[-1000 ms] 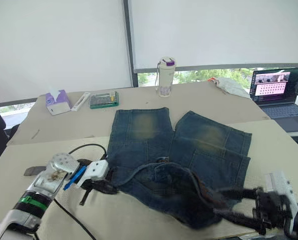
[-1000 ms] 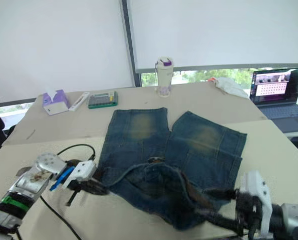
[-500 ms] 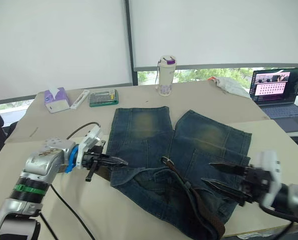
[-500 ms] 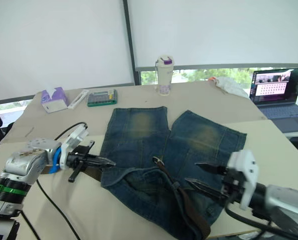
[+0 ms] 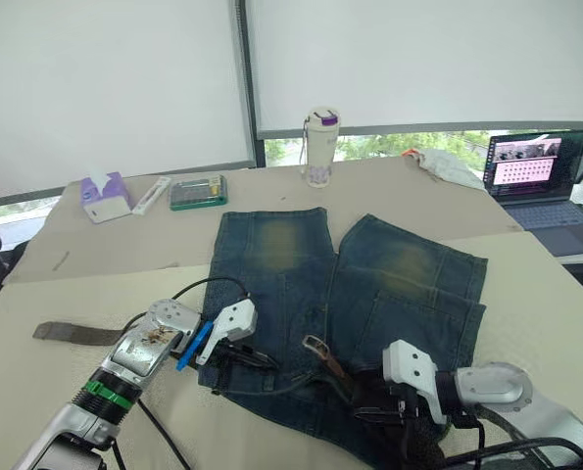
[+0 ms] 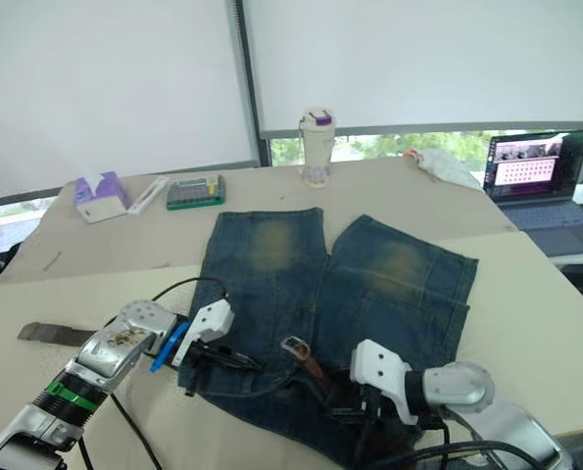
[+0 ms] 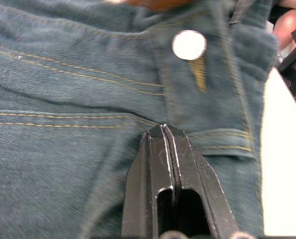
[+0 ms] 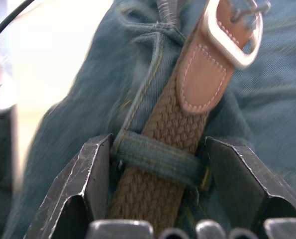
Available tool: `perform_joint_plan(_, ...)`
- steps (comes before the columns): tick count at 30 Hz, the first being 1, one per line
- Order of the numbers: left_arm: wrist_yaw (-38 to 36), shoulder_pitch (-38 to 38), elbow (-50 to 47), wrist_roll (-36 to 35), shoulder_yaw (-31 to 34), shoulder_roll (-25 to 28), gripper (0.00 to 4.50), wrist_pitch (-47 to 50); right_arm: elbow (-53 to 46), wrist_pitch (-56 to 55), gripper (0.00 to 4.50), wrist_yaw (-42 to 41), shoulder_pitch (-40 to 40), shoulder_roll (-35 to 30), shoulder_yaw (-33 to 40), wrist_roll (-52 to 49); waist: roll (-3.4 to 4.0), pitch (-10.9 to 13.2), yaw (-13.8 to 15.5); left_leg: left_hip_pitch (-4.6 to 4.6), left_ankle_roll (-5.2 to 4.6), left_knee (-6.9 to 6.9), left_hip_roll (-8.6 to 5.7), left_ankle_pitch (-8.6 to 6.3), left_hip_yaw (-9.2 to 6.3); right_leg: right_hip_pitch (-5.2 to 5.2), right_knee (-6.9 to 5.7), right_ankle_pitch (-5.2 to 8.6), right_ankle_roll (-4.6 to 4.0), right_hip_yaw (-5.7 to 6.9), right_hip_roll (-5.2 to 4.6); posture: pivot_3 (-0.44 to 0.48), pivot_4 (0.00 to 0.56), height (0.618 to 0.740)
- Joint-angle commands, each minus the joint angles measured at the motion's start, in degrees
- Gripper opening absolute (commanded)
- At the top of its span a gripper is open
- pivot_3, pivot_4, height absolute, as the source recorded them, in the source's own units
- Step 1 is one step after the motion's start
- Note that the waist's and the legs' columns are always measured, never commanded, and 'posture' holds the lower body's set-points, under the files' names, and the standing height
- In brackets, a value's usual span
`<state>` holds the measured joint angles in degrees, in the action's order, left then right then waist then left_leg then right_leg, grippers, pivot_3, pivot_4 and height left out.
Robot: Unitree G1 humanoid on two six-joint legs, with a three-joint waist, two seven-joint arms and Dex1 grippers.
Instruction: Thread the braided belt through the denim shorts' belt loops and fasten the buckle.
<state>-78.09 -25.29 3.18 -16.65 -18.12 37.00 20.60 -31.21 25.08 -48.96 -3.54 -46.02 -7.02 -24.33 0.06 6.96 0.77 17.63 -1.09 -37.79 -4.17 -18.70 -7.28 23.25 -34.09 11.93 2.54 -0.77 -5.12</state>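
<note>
Denim is bunching near the front edge of the pale table (image 5: pixel 66 294), where both grippers are working at the waistband of the blue denim shorts (image 5: pixel 369 284), soft and faded to yellowish patches on both legs. The right gripper (image 8: pixel 157 164) is standing partly open, its black wedge-shaped fingers (image 8: pixel 90 174) straddling a short blue denim belt loop (image 8: pixel 160 158) with the woven brown braided belt (image 8: pixel 160 184) already passing under it; nothing is gripped between them. The left gripper (image 7: pixel 163 137) is pressing its fingers fully together, tips against the denim just below a round silvery button (image 7: pixel 189 44), and whether any cloth is pinched I cannot tell. Just beyond the loop, the belt's smooth tan leather tab is leading to the silvery rectangular metal buckle (image 8: pixel 235 32), lying unfastened on the shorts. In my judgement, the limp denim is likely to drag with either arm, so closing on the strap could catch the loop too and pull the belt back out; the hard, slick buckle could also snag on the loop's edge. Farther off, the belt's dark flat free end is lying on the table, then a purple tissue box (image 5: pixel 101 199), a white tumbler with a purple lid (image 5: pixel 320 149) and an open laptop (image 5: pixel 538 176) by the window.
</note>
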Motion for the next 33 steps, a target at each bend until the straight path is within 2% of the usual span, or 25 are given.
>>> perform_joint_plan(1,3.84,-3.83,-1.21,-3.42,6.74,0.53,0.82,5.08,-5.43,6.74,3.83,2.64,-2.66,-1.53,14.24,-9.11,0.01,0.01,0.61,0.04,0.00,-0.04,-0.04,0.01,-0.04,0.00,-0.01,-0.01,0.00,0.03,-0.03,0.000,0.150,0.740)
perform_joint_plan(3,4.39,-4.63,-1.07,-1.29,7.14,2.01,1.50,3.01,-7.40,8.17,4.46,4.38,-3.96,-2.66,18.53,-8.39,-0.03,0.02,0.64,0.04,0.00,-0.05,-0.07,0.00,-0.07,-0.02,0.00,-0.02,-0.02,0.07,-0.03,0.000,0.150,0.740)
perform_joint_plan(5,5.09,-5.97,-0.01,0.05,7.46,2.62,2.13,2.05,-8.81,8.22,4.50,6.80,-4.19,-3.97,21.27,-5.41,-0.01,0.00,0.38,0.01,0.04,-0.05,-0.05,0.03,-0.06,-0.02,-0.01,-0.03,-0.03,0.05,0.01,0.000,0.150,0.740)
perform_joint_plan(8,7.48,-10.54,5.16,3.57,6.81,1.60,3.16,-1.49,-8.18,11.84,4.50,10.55,-1.88,-8.72,20.61,1.06,0.07,0.00,0.09,0.00,0.07,-0.03,-0.07,0.04,0.00,-0.01,-0.01,-0.03,-0.03,0.02,-0.01,0.000,0.150,0.740)
perform_joint_plan(10,9.85,-13.77,8.95,6.35,5.94,0.13,3.84,-3.35,-5.35,16.47,4.50,10.85,2.37,-11.04,18.11,1.20,0.01,0.03,-0.01,0.01,0.09,-0.03,-0.07,0.06,0.00,-0.03,-0.01,-0.03,-0.03,0.04,0.01,0.000,0.150,0.740)
perform_joint_plan(12,14.63,-19.30,15.37,12.53,2.75,-1.66,4.44,-1.89,-0.53,25.34,4.50,9.97,10.34,-12.85,15.00,-1.19,-0.06,0.05,-0.07,0.05,0.10,-0.04,-0.07,0.07,0.01,-0.03,0.02,-0.04,-0.04,0.04,0.00,0.000,0.150,0.740)
perform_joint_plan(14,16.07,-23.64,21.35,14.83,1.33,-3.82,4.44,-0.02,4.42,30.08,4.50,8.15,16.26,-12.17,12.61,-3.23,-0.09,0.07,-0.03,0.05,0.11,-0.06,-0.12,0.08,0.04,-0.06,0.03,-0.06,-0.07,0.04,-0.01,0.000,0.150,0.740)
perform_joint_plan(16,14.47,-26.05,26.62,17.98,-1.61,-4.33,4.44,-3.06,7.89,31.33,4.50,5.91,19.13,-13.43,8.51,-1.94,-0.08,0.06,-0.07,0.10,0.11,-0.06,-0.10,0.10,0.01,-0.05,0.03,-0.06,-0.08,0.11,0.00,0.000,0.150,0.740)
perform_joint_plan(19,12.93,-29.45,36.89,24.12,-6.96,-5.36,4.44,-8.80,13.13,30.33,4.50,-1.20,21.70,-17.22,-0.82,1.56,-0.01,0.02,-0.15,0.16,0.38,-0.03,-0.10,0.25,0.07,0.04,0.04,-0.04,-0.05,0.13,0.00,0.000,0.150,0.740)
perform_joint_plan(22,11.18,-32.60,46.92,29.19,-10.99,-7.03,4.44,-14.06,21.13,29.12,4.50,-6.85,26.11,-17.80,-9.52,5.70,-0.09,0.01,-0.25,0.32,0.36,-0.09,-0.11,0.25,0.15,0.15,0.05,-0.05,-0.05,0.11,-0.03,0.000,0.150,0.740)
perform_joint_plan(24,10.36,-34.38,53.38,31.01,-12.06,-8.47,3.89,-16.73,27.43,25.76,3.95,-8.71,28.84,-17.11,-15.21,11.09,-0.13,0.00,-0.27,0.27,0.34,-0.16,-0.15,0.24,0.20,0.07,0.05,-0.06,-0.04,0.08,-0.08,0.000,0.150,0.740)
perform_joint_plan(26,10.71,-35.21,58.10,33.63,-13.61,-9.05,3.27,-20.11,30.15,24.39,3.32,-10.84,30.55,-17.20,-18.72,14.26,-0.26,-0.19,-0.31,0.20,-0.10,-0.13,-0.16,-0.02,0.25,-0.24,0.04,0.02,0.09,0.08,-0.07,0.000,0.150,0.740)
perform_joint_plan(27,11.06,-35.47,59.49,33.61,-13.13,-9.64,2.99,-20.15,30.96,23.77,3.02,-10.36,31.13,-16.87,-19.19,15.68,-0.23,-0.25,-0.31,-0.09,-0.11,-0.13,-0.15,-0.02,0.20,-0.27,0.02,0.30,0.53,0.08,-0.06,0.000,0.150,0.740)
perform_joint_plan(28,11.26,-35.69,60.56,33.49,-12.60,-10.14,2.60,-20.18,31.49,23.27,2.61,-10.02,31.39,-16.60,-19.33,16.77,-0.26,-0.32,-0.26,-0.17,-0.09,-0.13,-0.15,-0.01,0.17,-0.30,-0.03,0.35,0.62,0.07,-0.07,0.000,0.150,0.740)
perform_joint_plan(33,7.66,-34.92,60.86,32.07,-10.29,-10.78,0.99,-18.07,28.37,23.44,0.95,-11.72,29.68,-17.85,-18.55,18.21,-0.25,-0.76,-0.03,-0.17,-0.03,-0.17,-0.18,0.02,0.05,-0.29,-0.09,0.33,0.58,0.09,-0.11,0.000,0.150,0.740)
